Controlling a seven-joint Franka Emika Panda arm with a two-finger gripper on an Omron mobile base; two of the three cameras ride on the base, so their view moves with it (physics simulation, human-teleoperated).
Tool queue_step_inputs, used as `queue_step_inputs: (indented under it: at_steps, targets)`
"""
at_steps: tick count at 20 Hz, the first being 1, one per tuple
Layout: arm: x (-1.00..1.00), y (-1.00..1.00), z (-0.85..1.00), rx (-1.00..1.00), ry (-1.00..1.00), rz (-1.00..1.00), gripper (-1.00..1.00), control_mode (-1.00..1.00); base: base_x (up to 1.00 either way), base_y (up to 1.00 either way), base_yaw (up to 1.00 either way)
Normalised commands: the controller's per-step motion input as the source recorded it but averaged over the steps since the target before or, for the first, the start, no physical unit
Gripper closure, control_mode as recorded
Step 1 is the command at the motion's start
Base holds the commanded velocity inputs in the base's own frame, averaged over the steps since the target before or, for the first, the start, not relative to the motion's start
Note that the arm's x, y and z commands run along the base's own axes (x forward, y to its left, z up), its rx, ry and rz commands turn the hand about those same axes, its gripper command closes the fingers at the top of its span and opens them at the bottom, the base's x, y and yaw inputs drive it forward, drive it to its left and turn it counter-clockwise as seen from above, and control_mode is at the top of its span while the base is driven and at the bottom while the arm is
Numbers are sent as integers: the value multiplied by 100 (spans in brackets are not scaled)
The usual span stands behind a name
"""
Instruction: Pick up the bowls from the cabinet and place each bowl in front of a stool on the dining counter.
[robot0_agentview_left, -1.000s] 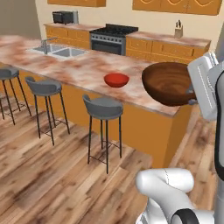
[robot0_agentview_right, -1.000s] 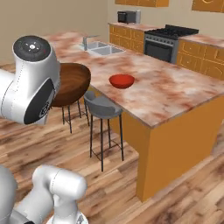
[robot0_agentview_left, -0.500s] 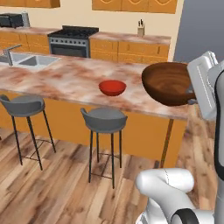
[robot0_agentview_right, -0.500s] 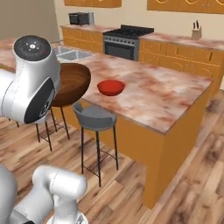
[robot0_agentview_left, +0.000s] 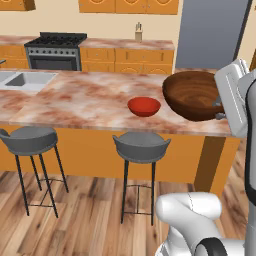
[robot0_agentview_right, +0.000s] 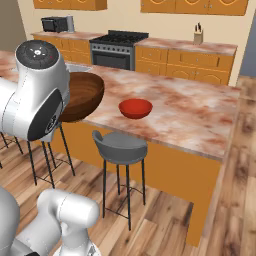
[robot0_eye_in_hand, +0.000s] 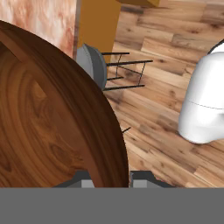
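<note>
Gripper (robot0_eye_in_hand: 111, 181) was clamped on the wooden bowl's (robot0_agentview_left: 192, 95) rim — rigid, probably light, glossy so likely slippery; rim pinch looked the right hold. Red bowl (robot0_agentview_left: 144, 106) sat on the bench (robot0_agentview_left: 75, 100), beyond it.

Arm raised at counter height; gripper (robot0_eye_in_hand: 111, 178) clamped on rim of brown bowl (robot0_agentview_left: 192, 95), held aloft.

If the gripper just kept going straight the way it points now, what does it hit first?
Probably the wooden floor, close beside the grey stool. The gripper points down, clamped on the brown bowl rim; depth is unclear.
</note>
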Motion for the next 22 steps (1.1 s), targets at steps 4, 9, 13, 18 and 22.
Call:
queue_step_inputs:
  at_steps: [4, 9, 13, 18, 22]
  targets:
    - [0, 0, 0, 0, 0, 0, 100, 100, 51, 100, -29]
    - [0, 0, 0, 0, 0, 0, 100, 100, 46, 100, -24]
    - [0, 0, 0, 0, 0, 0, 100, 100, 50, 100, -25]
    - [0, 0, 0, 0, 0, 0, 100, 100, 61, 100, -30]
    - [0, 0, 0, 0, 0, 0, 100, 100, 80, 99, -29]
